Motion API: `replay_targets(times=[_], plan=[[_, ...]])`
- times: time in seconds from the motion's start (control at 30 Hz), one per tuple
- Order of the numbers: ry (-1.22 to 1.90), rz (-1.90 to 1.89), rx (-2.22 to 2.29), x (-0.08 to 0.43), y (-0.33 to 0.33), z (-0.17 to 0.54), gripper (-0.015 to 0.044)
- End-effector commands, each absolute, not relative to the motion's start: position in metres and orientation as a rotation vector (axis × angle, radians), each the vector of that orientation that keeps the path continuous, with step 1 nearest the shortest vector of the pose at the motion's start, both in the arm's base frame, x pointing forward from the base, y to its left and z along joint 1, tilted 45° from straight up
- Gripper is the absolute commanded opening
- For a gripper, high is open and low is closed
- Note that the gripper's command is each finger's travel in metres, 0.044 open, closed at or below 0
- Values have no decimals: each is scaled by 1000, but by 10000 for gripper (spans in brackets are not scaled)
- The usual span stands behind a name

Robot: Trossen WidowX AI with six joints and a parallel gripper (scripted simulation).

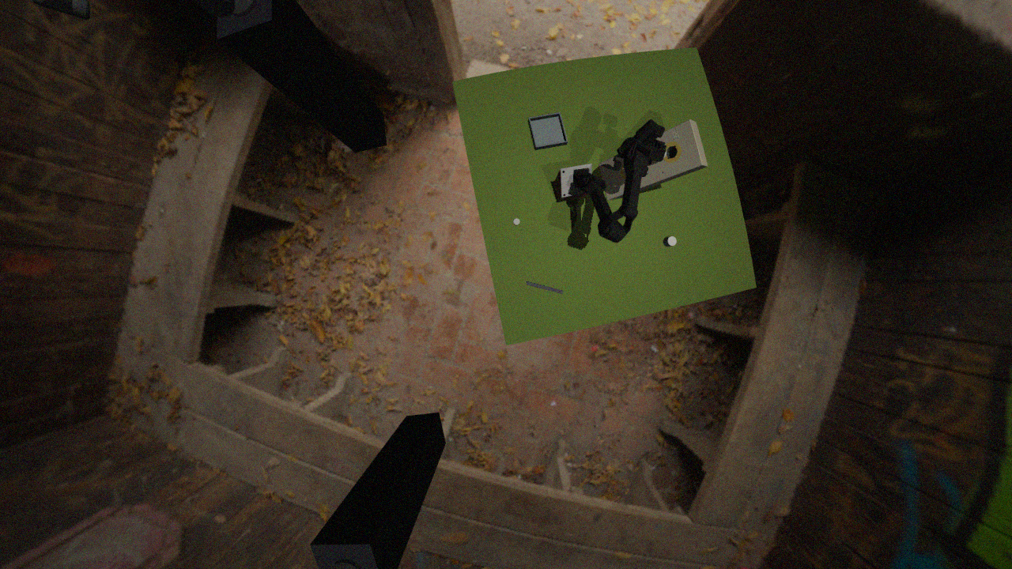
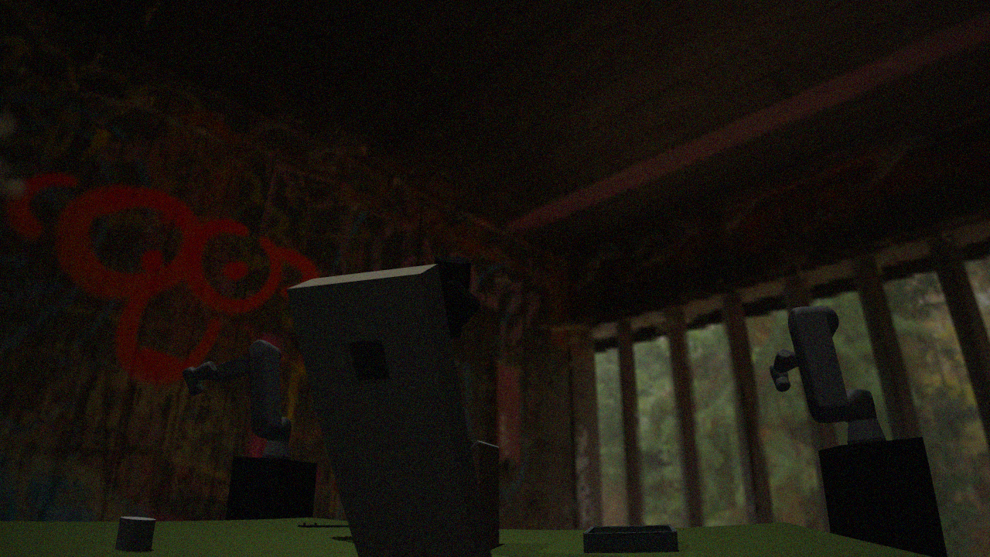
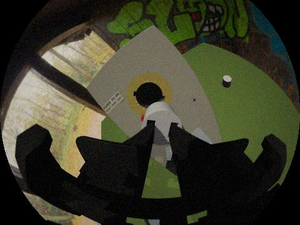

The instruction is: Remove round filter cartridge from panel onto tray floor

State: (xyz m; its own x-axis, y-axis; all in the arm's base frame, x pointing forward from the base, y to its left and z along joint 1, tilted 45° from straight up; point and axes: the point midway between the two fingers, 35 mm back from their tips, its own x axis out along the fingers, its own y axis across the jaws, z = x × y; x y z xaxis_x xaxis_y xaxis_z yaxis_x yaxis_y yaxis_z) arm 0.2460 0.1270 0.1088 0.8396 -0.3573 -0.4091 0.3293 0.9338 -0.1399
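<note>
The service panel (image 1: 692,142) (image 2: 397,422) (image 3: 153,53) is a tilted grey slab. Its round hole (image 3: 149,93) is dark and empty inside a yellow ring. The white round filter cartridge (image 3: 160,112) is out of the hole, just in front of the panel face, and overlaps the ring's lower edge in the wrist view. My gripper (image 3: 161,126) is shut on the cartridge at its near end; the exact finger contact at the slots is hidden. The tray (image 1: 547,131) (image 2: 629,540) is dark-rimmed with a light floor, and holds nothing visible from above.
A short cylinder with a white top (image 1: 671,241) (image 2: 135,533) (image 3: 227,81) stands beside the panel. A small white disc (image 1: 516,221) and a thin dark bar (image 1: 544,287) lie on the green table top (image 1: 601,297). Grey arms on dark pedestals stand in the background of the exterior view.
</note>
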Motion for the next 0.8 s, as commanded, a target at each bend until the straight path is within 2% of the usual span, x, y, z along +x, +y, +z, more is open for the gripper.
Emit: replay_targets(times=[0.0, 0.37, 0.5, 0.77], plan=[[434, -364, -54, 241, 119, 103, 0], [434, -364, -55, 225, 95, 81, 0], [445, -363, -66, 228, 100, 84, 95], [445, -363, -66, 228, 100, 84, 95]])
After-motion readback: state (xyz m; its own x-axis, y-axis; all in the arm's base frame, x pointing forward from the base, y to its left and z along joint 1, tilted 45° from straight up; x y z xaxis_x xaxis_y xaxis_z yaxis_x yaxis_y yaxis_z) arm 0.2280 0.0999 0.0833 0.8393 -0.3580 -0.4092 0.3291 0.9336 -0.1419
